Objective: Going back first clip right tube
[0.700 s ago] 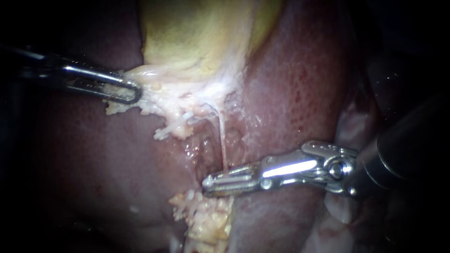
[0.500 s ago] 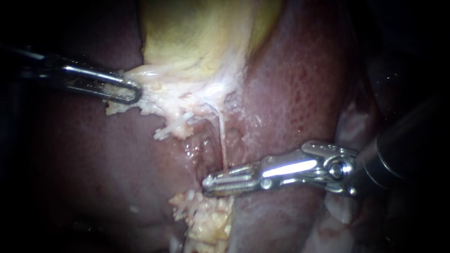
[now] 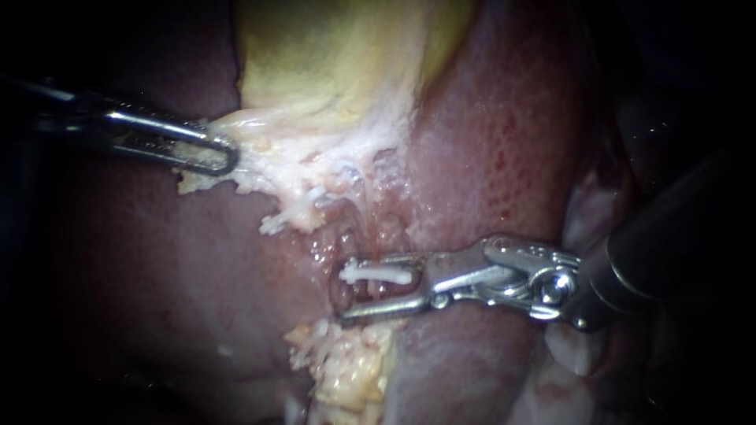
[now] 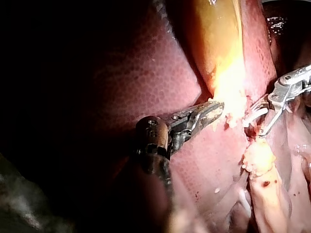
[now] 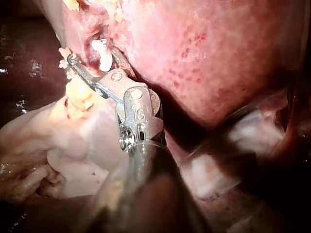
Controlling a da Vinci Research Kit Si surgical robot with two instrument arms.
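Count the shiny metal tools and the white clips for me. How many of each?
Metal instruments: 2, the left instrument gripping pale tissue, and the right instrument
White clips: 3, one between the right one's open jaws, one on the pale tissue above it, and one low down beside the yellow fatty stump
Total: 5

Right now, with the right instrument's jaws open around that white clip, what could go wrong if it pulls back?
The right instrument has open jaws straddling the white clip; a skewed withdrawal could snag and dislodge it. Its lower jaw lies close to the liver and might scrape it. The left instrument, shut on pale tissue, could strain the clipped spot by pulling harder.
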